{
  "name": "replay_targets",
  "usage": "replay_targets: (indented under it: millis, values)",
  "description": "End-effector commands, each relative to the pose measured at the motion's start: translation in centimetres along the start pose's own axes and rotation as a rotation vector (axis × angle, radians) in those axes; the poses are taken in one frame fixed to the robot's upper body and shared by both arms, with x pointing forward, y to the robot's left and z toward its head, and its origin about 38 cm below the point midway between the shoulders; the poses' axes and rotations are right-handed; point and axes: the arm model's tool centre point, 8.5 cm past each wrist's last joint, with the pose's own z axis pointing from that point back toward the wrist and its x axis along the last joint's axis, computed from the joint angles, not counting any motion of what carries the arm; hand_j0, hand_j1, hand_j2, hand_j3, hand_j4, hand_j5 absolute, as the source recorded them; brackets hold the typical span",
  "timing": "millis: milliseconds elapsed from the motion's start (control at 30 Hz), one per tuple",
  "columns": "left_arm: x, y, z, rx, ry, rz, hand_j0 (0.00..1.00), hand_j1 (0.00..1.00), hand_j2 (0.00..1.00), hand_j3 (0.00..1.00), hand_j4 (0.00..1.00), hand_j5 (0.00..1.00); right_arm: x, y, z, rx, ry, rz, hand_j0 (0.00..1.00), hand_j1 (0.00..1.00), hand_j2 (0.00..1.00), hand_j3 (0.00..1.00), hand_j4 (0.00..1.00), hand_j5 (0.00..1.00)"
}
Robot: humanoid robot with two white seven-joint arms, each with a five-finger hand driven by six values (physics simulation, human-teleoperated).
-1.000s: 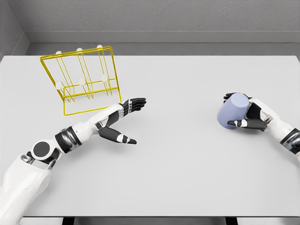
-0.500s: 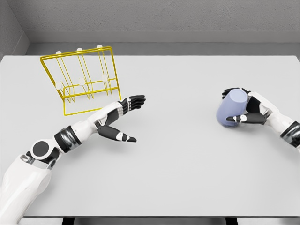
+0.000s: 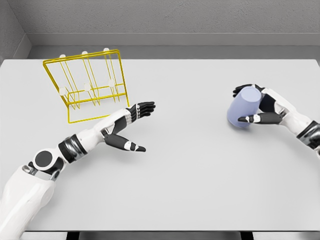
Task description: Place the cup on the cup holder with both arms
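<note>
A pale blue cup (image 3: pixel 243 107) is tilted in my right hand (image 3: pixel 252 104) at the right side of the table, fingers behind its far side and thumb across its near side. The yellow wire cup holder (image 3: pixel 88 85) stands at the back left, with white-tipped pegs along its top. My left hand (image 3: pixel 134 125) is open, fingers stretched toward the middle of the table, just to the right of the holder's front corner. It holds nothing.
The white table (image 3: pixel 185 170) runs wide between the two hands. A grey wall rises behind its far edge.
My right hand has lifted the cup a little and carried it up and slightly left. The left arm has barely moved.
</note>
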Motion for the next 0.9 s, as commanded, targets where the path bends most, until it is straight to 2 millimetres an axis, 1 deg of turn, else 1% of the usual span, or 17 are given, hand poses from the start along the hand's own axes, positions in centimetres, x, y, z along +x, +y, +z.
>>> replay_targets:
  millis: [0, 67, 167, 333, 467, 567, 667, 867]
  values:
    - [0.1, 0.0, 0.0, 0.002, -0.004, 0.005, 1.0, 1.0, 1.0, 1.0, 1.0, 1.0, 0.4, 0.4, -0.4, 0.01, -0.021, -0.003, 0.68, 0.68, 0.68, 0.68, 0.68, 0.68]
    - [0.0, 0.0, 0.0, 0.002, -0.002, 0.004, 1.0, 1.0, 1.0, 1.0, 1.0, 1.0, 0.7, 0.6, -0.7, 0.019, -0.032, -0.002, 0.68, 0.68, 0.68, 0.68, 0.68, 0.68]
    - [-0.1, -0.1, 0.0, 0.002, -0.001, 0.009, 1.0, 1.0, 1.0, 1.0, 1.0, 1.0, 1.2, 1.4, -1.5, 0.044, -0.057, -0.006, 0.68, 0.68, 0.68, 0.68, 0.68, 0.68]
    - [-0.1, 0.0, 0.0, 0.002, 0.002, 0.007, 1.0, 1.0, 1.0, 1.0, 1.0, 1.0, 0.7, 2.9, -2.9, 0.073, -0.07, -0.026, 0.68, 0.68, 0.68, 0.68, 0.68, 0.68]
    - [-0.2, 0.0, 0.0, 0.003, 0.005, 0.009, 1.0, 1.0, 1.0, 1.0, 1.0, 1.0, 0.8, 4.0, -4.0, 0.097, -0.092, -0.039, 0.68, 0.68, 0.68, 0.68, 0.68, 0.68]
    - [-0.1, 0.1, 0.0, 0.004, 0.004, 0.007, 1.0, 1.0, 1.0, 1.0, 1.0, 1.0, 0.5, 5.3, -4.9, 0.126, -0.098, -0.048, 0.68, 0.68, 0.68, 0.68, 0.68, 0.68]
    - [-0.1, 0.1, 0.0, 0.004, 0.002, 0.008, 1.0, 1.0, 1.0, 1.0, 1.0, 1.0, 0.8, 5.8, -5.7, 0.141, -0.11, -0.05, 0.68, 0.68, 0.68, 0.68, 0.68, 0.68]
    - [-0.2, 0.1, 0.0, 0.006, 0.006, 0.01, 1.0, 1.0, 1.0, 1.0, 1.0, 1.0, 1.0, 6.6, -6.4, 0.157, -0.129, -0.059, 0.68, 0.68, 0.68, 0.68, 0.68, 0.68]
